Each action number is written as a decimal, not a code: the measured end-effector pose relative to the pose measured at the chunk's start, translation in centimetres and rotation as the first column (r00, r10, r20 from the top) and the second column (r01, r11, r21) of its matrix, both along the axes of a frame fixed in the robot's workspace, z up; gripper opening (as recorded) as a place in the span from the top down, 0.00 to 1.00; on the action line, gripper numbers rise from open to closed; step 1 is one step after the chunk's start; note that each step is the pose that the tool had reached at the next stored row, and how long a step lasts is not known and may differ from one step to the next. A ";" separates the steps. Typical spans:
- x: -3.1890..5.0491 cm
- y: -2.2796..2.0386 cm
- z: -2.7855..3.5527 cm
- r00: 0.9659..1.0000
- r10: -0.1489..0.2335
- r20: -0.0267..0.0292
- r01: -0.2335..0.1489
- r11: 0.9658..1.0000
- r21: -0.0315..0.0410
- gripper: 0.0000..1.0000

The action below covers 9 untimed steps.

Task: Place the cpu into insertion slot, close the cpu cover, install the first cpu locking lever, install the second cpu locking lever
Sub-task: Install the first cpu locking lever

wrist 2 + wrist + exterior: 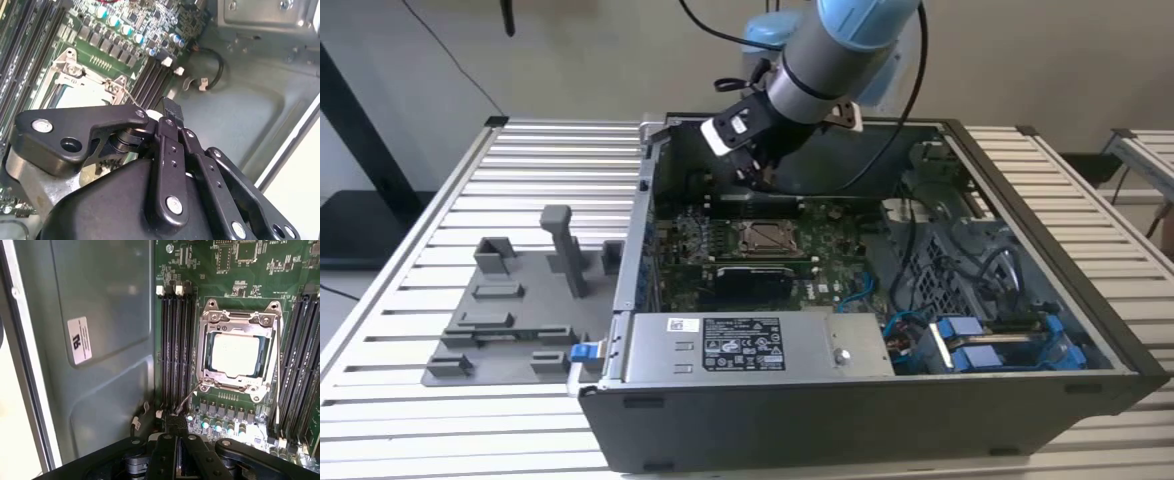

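The arm is being shown in the exterior view as a round grey tube that is being capped with pale blue joint covers, and black cables are being run down alongside it. A black band is being worn at the wrist, where a white block is being carried on one side. The claw is being presented in matt black in both wrist views. Its flat link bars are being pinned with round silvery screws. A black bracket, with one silvery screw and one open hole, is being borne over a dull grey metal body.
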<state>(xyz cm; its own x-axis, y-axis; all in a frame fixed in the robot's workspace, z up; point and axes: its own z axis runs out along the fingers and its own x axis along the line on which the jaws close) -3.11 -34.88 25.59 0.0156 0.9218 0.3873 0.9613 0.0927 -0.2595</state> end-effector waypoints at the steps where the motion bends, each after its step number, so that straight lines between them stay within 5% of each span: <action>1: 0.22 -0.01 0.03 1.000 0.000 -0.003 0.000 1.000 0.001 0.89; 4: 0.80 -0.04 0.10 1.000 0.000 -0.013 0.000 1.000 0.003 0.89; 9: 0.83 -0.04 0.10 1.000 0.000 -0.014 0.000 1.000 0.003 0.89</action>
<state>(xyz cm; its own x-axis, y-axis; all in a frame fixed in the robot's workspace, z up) -2.28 -34.92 25.69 0.0210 0.9206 0.3900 0.9577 0.0935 -0.2722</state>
